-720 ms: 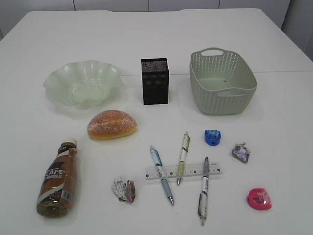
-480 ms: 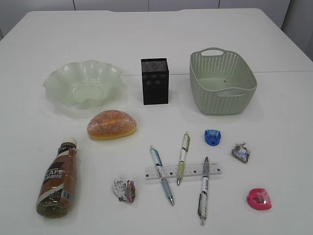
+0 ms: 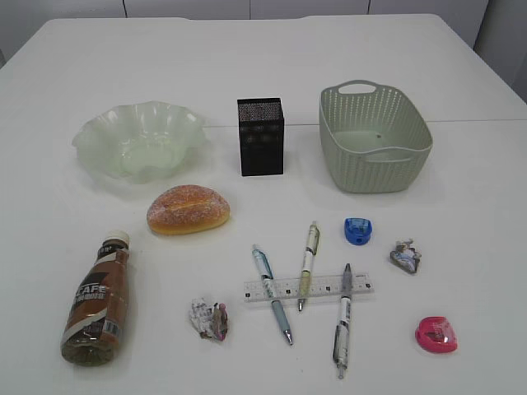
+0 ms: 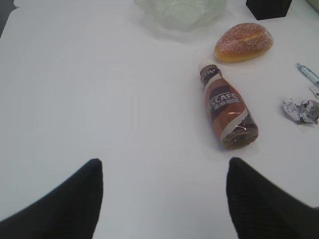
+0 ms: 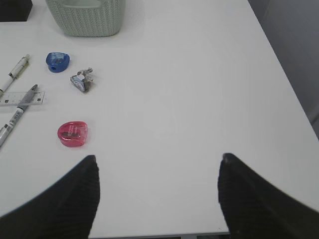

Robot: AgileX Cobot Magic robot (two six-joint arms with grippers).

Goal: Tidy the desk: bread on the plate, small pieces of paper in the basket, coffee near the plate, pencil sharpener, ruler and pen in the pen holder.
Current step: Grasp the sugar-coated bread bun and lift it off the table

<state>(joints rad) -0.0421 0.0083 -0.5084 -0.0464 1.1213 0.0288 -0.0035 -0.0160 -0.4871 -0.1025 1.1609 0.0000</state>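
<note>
On the white desk (image 3: 469, 189) lie the bread (image 3: 188, 209), the coffee (image 3: 97, 300) on its side, two paper wads (image 3: 208, 318) (image 3: 405, 257), a blue pencil sharpener (image 3: 357, 230), a pink one (image 3: 436, 335), and three pens (image 3: 308, 263) across the clear ruler (image 3: 307, 287). Behind them stand the plate (image 3: 138, 141), the pen holder (image 3: 261, 137) and the basket (image 3: 375, 169), all empty. Neither gripper shows in the exterior view. My left gripper (image 4: 164, 162) is open over bare desk, short of the coffee (image 4: 227, 107). My right gripper (image 5: 158, 157) is open, right of the pink sharpener (image 5: 73, 134).
The desk's right edge (image 5: 284, 79) runs close beside the right gripper, and its near edge (image 5: 159, 234) lies just under the right fingers. The bread (image 4: 243, 42) and one paper wad (image 4: 300, 110) show to the right in the left wrist view.
</note>
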